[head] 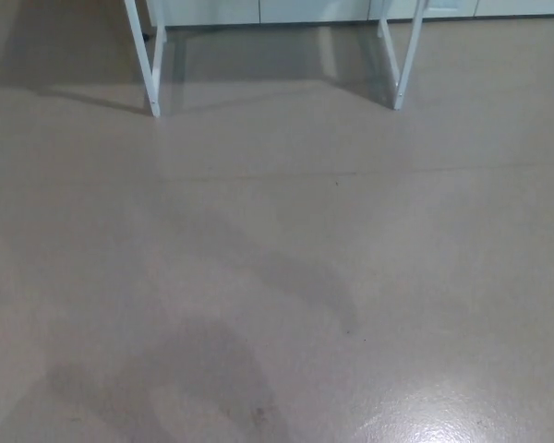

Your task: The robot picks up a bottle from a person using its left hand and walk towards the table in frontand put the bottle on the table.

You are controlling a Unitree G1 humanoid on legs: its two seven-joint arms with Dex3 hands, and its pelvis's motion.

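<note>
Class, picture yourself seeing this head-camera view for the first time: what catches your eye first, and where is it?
First, two white legs at the top: the left leg and the right leg, standing on a beige floor that fills nearly the whole picture. Then a soft dark shadow at lower left and a bright glare at lower right.

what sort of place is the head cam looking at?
Indoors, probably a lab or workroom: smooth beige floor with lamp glare, white table legs standing on it, white panelling behind.
</note>
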